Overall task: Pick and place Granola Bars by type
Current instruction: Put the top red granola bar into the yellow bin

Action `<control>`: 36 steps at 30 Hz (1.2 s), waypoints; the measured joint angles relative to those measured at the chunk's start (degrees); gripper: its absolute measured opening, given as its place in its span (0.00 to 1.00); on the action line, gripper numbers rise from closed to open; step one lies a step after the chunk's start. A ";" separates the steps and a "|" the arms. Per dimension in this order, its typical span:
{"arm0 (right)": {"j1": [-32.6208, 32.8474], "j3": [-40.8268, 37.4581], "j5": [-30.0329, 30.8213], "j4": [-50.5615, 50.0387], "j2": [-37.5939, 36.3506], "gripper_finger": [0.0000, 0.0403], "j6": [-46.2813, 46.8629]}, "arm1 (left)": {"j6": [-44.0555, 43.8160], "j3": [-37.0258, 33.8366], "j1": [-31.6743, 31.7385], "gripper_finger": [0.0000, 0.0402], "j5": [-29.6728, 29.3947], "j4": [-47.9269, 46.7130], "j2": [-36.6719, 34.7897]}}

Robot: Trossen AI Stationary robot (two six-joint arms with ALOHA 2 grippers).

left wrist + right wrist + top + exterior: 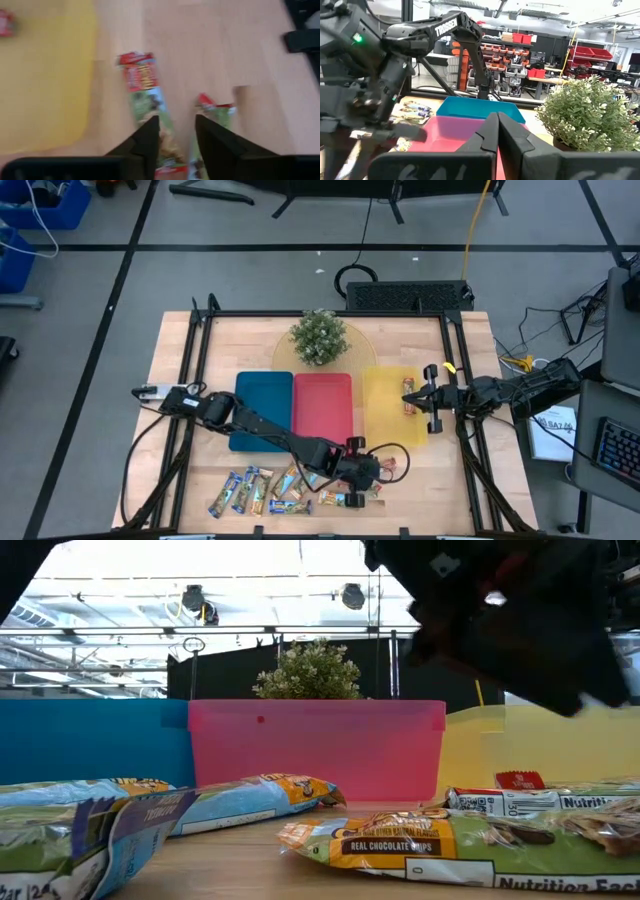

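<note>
The left pincer [372, 476] hovers over the wooden counter [170, 430] just in front of the flat yellow rectangular tray [385, 425], its fingers [150, 142] parted a little and holding nothing. Below them lie two red-and-green wrapped granola bars [147, 97], side by side on the counter beside the yellow tray's edge. More shiny wrapped bars [255, 490], blue-accented and tan, lie scattered in front of the flat blue tray [262, 405] and the flat red tray [322, 405]. One red-wrapped bar [408, 394] lies inside the yellow tray. The right pincer [430, 398] rests over that tray's far side, fingers [492, 132] closed together, empty. A small green potted plant [319, 337] stands behind the red tray.
</note>
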 joint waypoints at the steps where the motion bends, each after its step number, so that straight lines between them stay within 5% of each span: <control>1: 0.01 0.00 0.00 -0.12 0.02 0.00 0.00 | -0.32 -0.04 0.07 0.40 0.58 0.22 0.39; 10: 0.02 0.00 0.00 -0.44 0.70 0.00 1.31 | -2.16 -0.15 1.07 0.51 -4.91 2.19 3.61; 31: 0.00 0.00 -0.22 -1.29 1.31 0.00 1.33 | 0.45 -0.02 1.56 0.51 -4.42 0.07 5.46; 36: 0.00 0.00 -0.24 -1.30 1.31 0.00 1.33 | -0.06 -0.07 1.83 0.42 -4.08 -0.09 5.53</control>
